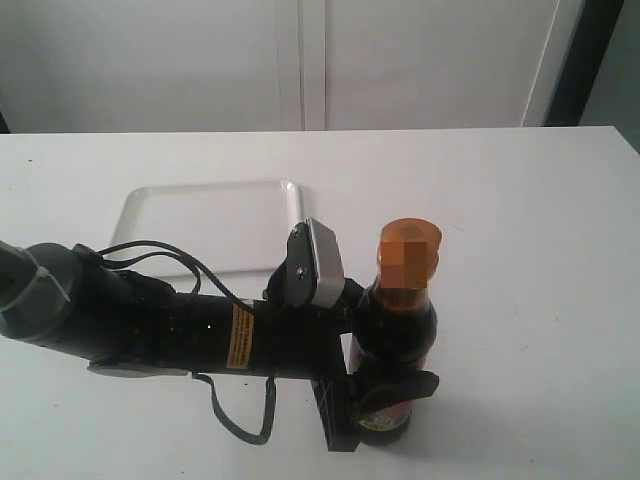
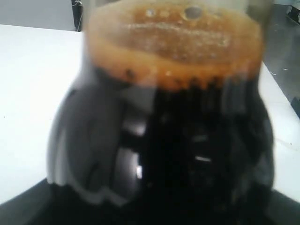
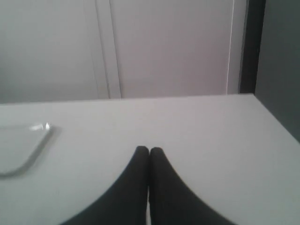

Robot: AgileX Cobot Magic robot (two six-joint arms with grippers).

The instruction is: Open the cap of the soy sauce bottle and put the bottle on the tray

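Note:
The soy sauce bottle (image 1: 395,335) stands upright on the white table near the front, dark liquid inside, with its orange-gold cap (image 1: 409,253) closed on top. My left gripper (image 1: 385,405) is shut on the bottle's lower body, one black finger wrapped across the label. In the left wrist view the bottle (image 2: 168,140) fills the picture and hides the jaws. The white tray (image 1: 210,225) lies flat behind the left arm. My right gripper (image 3: 149,151) is shut on nothing, hovering over bare table, and it does not show in the exterior view.
The left arm (image 1: 160,325), with its black cables, lies across the table in front of the tray. A corner of the tray (image 3: 28,140) shows in the right wrist view. The white wall stands behind the table's far edge.

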